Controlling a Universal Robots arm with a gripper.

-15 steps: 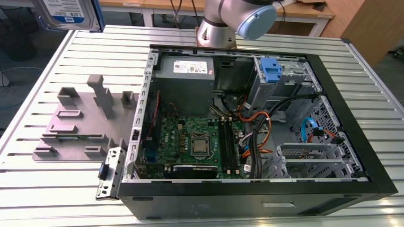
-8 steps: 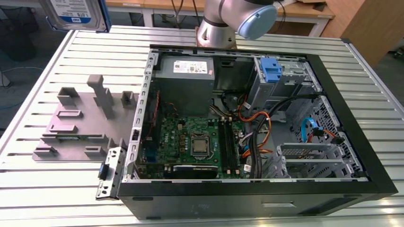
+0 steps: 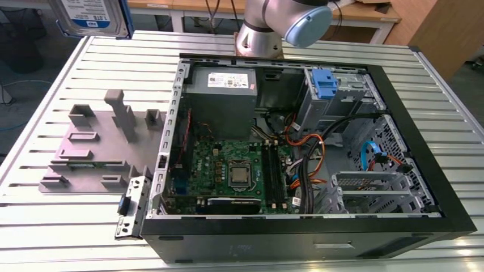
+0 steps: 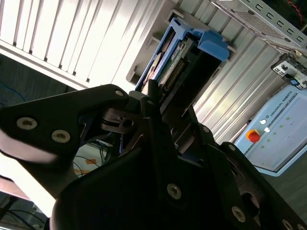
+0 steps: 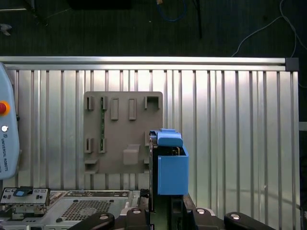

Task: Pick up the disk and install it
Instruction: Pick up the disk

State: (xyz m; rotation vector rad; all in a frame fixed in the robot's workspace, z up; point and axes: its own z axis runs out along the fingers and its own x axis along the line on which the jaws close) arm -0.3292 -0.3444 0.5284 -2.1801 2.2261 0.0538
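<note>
Disk [image 3: 90, 17] is held in the air, clamped by the gripper [image 4: 160, 108] on its blue carrier [image 5: 172, 172]. It hangs over the table [image 3: 76, 226], above the grey fixture [image 3: 90, 153] and well apart from the case [image 3: 302, 238]. In the first wrist view it is seen edge-on, roughly upright. Risks, as judged: the grip sits on one end of a plastic frame, so flex or a slip could let the disk tilt or drop onto the fixture or the slats. A tilted disk could jam on entry into the cage [image 3: 355, 93]. Loose cables [image 3: 310, 144] lie just beside the cage and could be snagged or pinched. The board [image 3: 219, 164] is exposed below and would be hit by a drop inside the case. Writing: a white-and-blue label is seen on the disk face and a white sticker on the PSU [image 3: 223, 99]. Print is also seen on the control box [image 4: 283, 139] by its red button [image 4: 253, 136]. None of it is transcribed here. How deep the disk sits between the jaws cannot be told.
</note>
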